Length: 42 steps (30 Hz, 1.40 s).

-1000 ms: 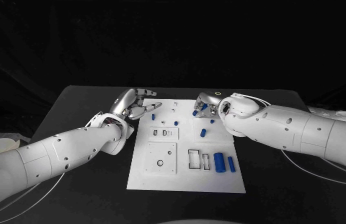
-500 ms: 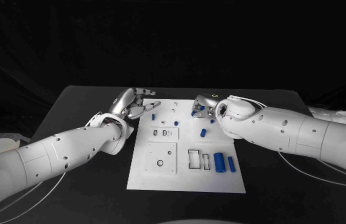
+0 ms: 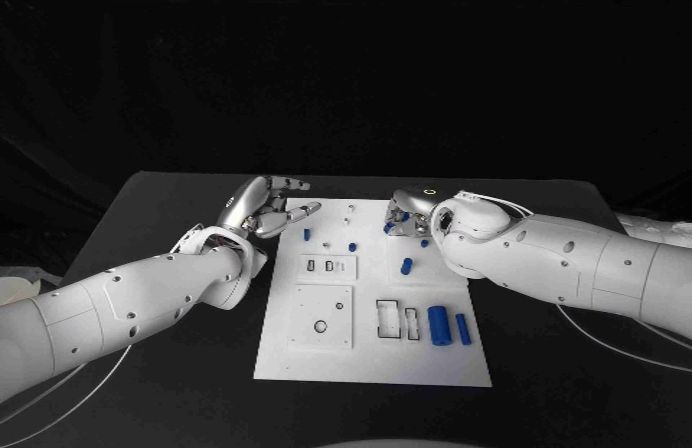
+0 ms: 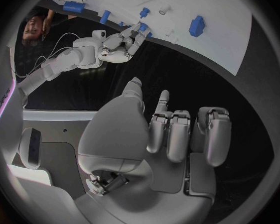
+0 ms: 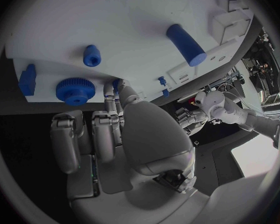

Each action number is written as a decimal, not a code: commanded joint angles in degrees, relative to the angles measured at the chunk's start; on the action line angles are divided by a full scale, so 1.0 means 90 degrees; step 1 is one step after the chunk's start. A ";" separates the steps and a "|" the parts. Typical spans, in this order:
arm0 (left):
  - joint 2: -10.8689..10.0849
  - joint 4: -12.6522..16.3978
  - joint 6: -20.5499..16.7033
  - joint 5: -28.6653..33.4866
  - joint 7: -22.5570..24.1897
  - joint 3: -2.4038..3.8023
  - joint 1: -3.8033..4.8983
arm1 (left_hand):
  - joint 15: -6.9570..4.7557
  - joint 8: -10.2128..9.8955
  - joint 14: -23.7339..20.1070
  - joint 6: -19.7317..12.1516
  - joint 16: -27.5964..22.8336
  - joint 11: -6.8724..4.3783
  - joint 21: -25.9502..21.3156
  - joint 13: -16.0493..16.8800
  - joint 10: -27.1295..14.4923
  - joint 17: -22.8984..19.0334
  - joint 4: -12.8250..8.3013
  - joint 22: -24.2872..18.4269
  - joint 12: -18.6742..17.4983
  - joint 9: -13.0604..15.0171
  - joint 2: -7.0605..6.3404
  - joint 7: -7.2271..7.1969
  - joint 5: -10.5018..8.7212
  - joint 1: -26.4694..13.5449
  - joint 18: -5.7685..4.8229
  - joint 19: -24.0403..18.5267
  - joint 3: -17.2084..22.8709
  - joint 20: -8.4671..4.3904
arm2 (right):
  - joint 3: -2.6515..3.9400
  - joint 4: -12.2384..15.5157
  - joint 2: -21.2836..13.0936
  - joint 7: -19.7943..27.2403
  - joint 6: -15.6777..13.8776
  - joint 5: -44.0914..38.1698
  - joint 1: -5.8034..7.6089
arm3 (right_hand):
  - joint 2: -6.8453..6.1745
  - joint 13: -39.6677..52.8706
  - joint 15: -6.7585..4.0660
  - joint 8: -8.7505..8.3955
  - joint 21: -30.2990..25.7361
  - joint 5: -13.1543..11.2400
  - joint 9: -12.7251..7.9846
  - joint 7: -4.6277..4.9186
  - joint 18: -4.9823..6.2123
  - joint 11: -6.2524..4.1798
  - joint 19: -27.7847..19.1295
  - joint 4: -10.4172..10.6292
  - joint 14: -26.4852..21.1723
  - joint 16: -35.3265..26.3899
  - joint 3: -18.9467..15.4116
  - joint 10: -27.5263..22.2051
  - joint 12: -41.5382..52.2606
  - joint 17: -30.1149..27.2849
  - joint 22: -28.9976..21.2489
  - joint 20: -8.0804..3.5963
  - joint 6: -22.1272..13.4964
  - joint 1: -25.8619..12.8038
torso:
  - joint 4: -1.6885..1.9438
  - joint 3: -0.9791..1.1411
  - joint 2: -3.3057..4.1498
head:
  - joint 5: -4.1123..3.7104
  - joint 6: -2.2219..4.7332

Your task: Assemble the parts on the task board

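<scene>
tabletop point(image 3: 173, 268): black, carries the white board in its middle, both arms reaching in over it
board point(image 3: 375, 358): white plate lying flat between the two arms, with raised square blocks and rectangular slots on its near half
left arm point(image 3: 116, 308): comes in from the left side, forearm beside the board's left edge
right arm point(image 3: 577, 263): comes in from the right side, its wrist over the board's right edge
left hand point(image 3: 267, 208): hovers at the board's far left corner, fingers a little apart and loosely bent, holding nothing; the left wrist view shows the palm bare and the fingers point(image 4: 177, 134) side by side
right hand point(image 3: 410, 213): over the far right part of the board, fingers curled down towards the plate; the right wrist view shows the fingertips point(image 5: 112, 92) at the board's edge next to the gear; whether they pinch a part, I cannot tell
cylinders point(image 3: 438, 325): a thick blue one and a thinner one point(image 3: 463, 328) lie side by side on the near right of the board
gear point(image 5: 75, 90): blue toothed wheel at the board's edge, just beside the right hand
peg point(image 3: 407, 265): short blue part lying mid-board, near the right wrist
small parts point(image 3: 306, 234): blue bits on the far half, close to the left hand
</scene>
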 commanded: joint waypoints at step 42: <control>-0.0048 0.0214 -0.0215 -0.0021 0.0083 0.0006 0.0108 | 0.0031 -0.0016 0.0663 0.0052 0.0016 0.0020 0.0015 0.1678 0.0673 0.1675 -0.0009 0.1676 0.0016 -0.0002 0.0169 0.0005 0.0021 0.0021 -0.0092 0.0669 0.0028 0.0035 | 0.0113 -0.1219 0.0995 0.0934 -0.1472 0.0237 0.0090 | -0.0094 -0.0016 -0.0002 0.0018 0.0028 0.0009 0.0065 0.0020 -0.0043 0.0001 0.0666 0.0043 0.0661 0.0026 0.0185 0.0250 -0.0220 0.1675 0.1676 -0.0055 0.0237 0.0162 | 0.0252 -0.0100 0.0278 | -0.0030 0.0180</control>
